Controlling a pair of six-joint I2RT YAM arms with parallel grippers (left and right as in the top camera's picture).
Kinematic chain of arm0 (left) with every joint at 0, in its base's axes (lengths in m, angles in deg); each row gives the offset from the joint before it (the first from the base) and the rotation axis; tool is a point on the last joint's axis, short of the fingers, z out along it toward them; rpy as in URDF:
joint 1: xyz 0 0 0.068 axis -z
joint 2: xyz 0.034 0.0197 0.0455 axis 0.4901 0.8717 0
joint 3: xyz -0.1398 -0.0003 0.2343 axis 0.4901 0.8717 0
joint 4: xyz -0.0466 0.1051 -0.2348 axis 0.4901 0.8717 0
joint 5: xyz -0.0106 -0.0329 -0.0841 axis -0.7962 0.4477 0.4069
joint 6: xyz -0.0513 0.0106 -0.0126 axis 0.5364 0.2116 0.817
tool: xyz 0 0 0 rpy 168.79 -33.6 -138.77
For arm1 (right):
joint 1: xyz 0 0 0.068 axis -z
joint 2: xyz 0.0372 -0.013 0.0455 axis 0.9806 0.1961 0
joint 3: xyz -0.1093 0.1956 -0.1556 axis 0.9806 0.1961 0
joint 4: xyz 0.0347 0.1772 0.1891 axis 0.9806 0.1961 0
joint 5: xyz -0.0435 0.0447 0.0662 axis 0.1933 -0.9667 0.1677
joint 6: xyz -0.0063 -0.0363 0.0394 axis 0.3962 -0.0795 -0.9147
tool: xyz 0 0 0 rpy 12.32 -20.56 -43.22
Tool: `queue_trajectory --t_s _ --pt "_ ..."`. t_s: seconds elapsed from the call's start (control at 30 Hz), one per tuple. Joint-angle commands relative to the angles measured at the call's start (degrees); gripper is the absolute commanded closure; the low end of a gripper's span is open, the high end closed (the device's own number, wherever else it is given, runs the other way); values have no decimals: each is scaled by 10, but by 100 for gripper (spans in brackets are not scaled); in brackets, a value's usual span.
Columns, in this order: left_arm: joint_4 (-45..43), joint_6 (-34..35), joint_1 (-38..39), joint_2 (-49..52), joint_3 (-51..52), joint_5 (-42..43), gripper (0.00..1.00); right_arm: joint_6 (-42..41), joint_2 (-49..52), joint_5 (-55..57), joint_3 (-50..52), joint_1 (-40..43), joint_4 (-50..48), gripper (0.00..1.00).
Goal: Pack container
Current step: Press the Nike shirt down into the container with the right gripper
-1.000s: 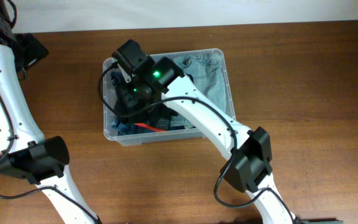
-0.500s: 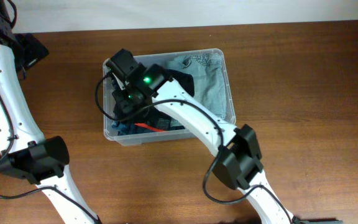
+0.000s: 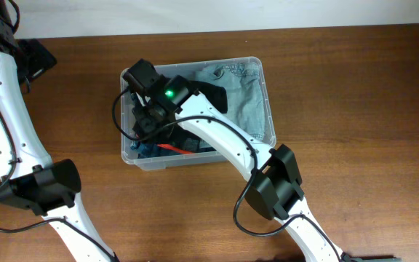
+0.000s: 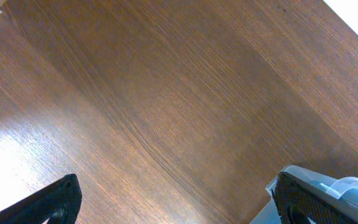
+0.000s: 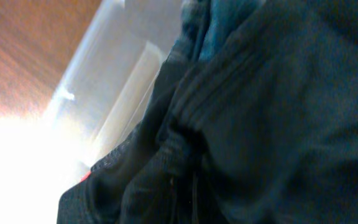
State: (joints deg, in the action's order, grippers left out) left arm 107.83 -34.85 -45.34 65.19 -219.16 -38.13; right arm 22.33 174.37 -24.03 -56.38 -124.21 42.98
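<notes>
Several clothes (image 3: 246, 102) crowd the container (image 3: 195, 161) beneath right arm (image 3: 217, 135).

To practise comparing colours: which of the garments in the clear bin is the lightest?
The grey-green garment, spread across the right end of the container. The black garment beside it and the blue garment at the left end are clearly darker.

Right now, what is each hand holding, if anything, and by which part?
The left hand is open over the table, holding nothing. The right hand is buried among dark clothes in the container; any grip cannot be told.
</notes>
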Motion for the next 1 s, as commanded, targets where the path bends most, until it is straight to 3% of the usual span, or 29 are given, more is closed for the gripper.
queue_trajectory --t_s 0.0,0.37,0.97 --pt "0 3 1 -9 3 -2 1 -2 -52 51 -52 6 -3 95" --pt "0 3 1 -9 3 -2 0 -3 -19 52 -66 22 -49 95" --pt "0 3 1 -9 3 -2 1 -2 69 29 -66 29 -42 96"
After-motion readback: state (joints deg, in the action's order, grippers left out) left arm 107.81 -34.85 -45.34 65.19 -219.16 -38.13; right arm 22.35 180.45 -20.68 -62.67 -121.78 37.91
